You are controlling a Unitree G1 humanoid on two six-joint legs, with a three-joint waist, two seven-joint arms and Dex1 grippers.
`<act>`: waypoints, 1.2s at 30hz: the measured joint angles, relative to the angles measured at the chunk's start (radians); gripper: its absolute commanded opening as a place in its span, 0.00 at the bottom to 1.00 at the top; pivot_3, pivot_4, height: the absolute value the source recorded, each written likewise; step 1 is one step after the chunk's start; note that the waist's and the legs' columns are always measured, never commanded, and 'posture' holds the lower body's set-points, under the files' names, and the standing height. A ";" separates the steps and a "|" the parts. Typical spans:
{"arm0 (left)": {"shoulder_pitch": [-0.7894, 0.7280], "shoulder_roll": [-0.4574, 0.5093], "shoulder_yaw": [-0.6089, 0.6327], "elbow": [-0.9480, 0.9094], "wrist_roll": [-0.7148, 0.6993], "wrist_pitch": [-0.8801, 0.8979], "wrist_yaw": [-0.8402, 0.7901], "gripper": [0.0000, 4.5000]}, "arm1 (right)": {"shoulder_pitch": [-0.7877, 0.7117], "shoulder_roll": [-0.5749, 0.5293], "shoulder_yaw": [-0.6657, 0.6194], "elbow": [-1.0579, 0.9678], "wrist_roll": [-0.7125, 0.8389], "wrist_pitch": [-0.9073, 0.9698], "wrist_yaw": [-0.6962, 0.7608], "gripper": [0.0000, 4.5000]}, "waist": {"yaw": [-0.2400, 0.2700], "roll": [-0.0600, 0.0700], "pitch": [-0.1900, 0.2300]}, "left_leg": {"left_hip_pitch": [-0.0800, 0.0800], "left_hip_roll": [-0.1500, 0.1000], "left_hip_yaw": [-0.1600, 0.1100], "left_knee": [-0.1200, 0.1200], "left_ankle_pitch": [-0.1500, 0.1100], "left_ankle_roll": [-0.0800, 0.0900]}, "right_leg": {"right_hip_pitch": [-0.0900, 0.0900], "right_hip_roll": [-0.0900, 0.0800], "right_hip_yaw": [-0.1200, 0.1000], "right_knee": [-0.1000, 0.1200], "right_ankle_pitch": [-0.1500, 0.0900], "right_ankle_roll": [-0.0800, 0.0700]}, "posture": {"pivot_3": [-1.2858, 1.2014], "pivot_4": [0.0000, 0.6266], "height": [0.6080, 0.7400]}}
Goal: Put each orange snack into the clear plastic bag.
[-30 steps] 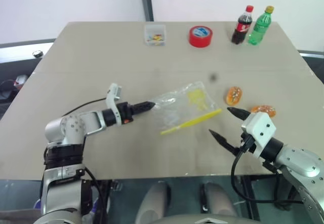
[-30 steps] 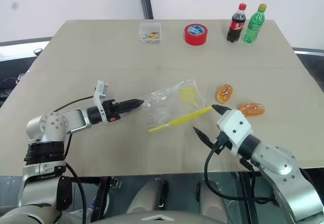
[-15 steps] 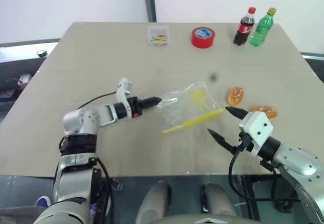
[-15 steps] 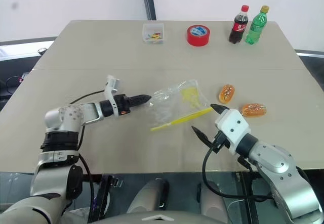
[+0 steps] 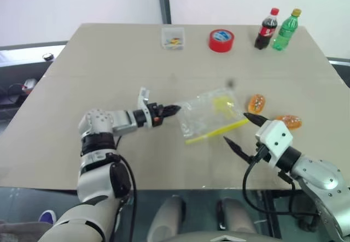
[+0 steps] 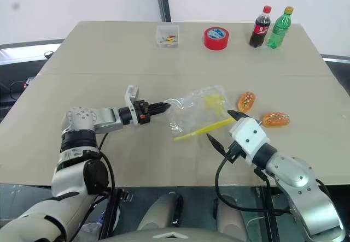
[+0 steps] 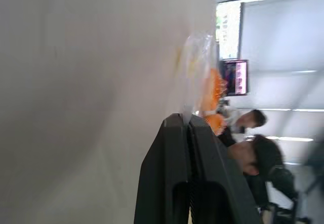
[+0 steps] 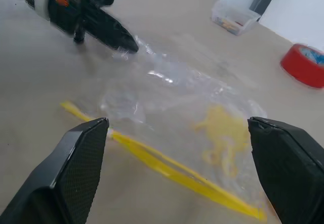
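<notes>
The clear plastic bag (image 5: 210,113) lies flat at mid-table, its yellow seal strip (image 5: 216,131) along the near edge. My left gripper (image 5: 172,110) is shut on the bag's left corner; in the left wrist view the film is pinched between the fingertips (image 7: 186,120). Two orange snacks (image 5: 255,103) (image 5: 287,121) lie on the table just right of the bag. My right gripper (image 5: 236,128) hovers open by the bag's right end, near the snacks, holding nothing. Its wrist view looks over the bag (image 8: 177,92) toward the left gripper (image 8: 126,44).
Along the far edge stand a small clear box (image 5: 173,38), a red tape roll (image 5: 221,40), a cola bottle (image 5: 264,29) and a green bottle (image 5: 285,29). A person (image 7: 258,153) sits beyond the table in the left wrist view.
My left gripper has moved right at the bag's corner, rolled, and stayed shut. The bag has shifted slightly right. The right gripper stays open and about in place.
</notes>
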 measured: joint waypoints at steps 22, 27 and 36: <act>-0.092 -0.125 0.280 -0.127 -0.397 0.072 0.597 0.00 | -0.440 0.265 0.259 0.808 -0.553 -0.309 -0.299 0.40 | -0.028 -0.008 0.004 | 0.000 0.002 0.003 -0.001 0.006 -0.010 | -0.005 0.001 0.006 0.005 0.001 -0.001 | 0.52 0.24 0.97; -0.026 -0.127 0.266 -0.238 -0.437 0.070 0.616 0.00 | -0.441 0.266 0.210 0.827 -0.512 -0.327 -0.279 0.01 | -0.029 -0.008 0.004 | -0.001 0.001 0.003 -0.002 0.006 -0.010 | -0.007 0.001 0.007 0.005 0.001 -0.001 | 0.52 0.24 0.97; 0.305 0.285 -0.383 -0.776 -0.134 -0.304 0.054 0.56 | -0.604 0.289 0.066 0.762 -0.306 -0.213 -0.082 0.00 | -0.051 -0.006 0.006 | -0.001 0.003 0.007 -0.005 0.006 -0.010 | -0.009 0.002 0.010 0.005 0.001 -0.003 | 0.52 0.24 0.97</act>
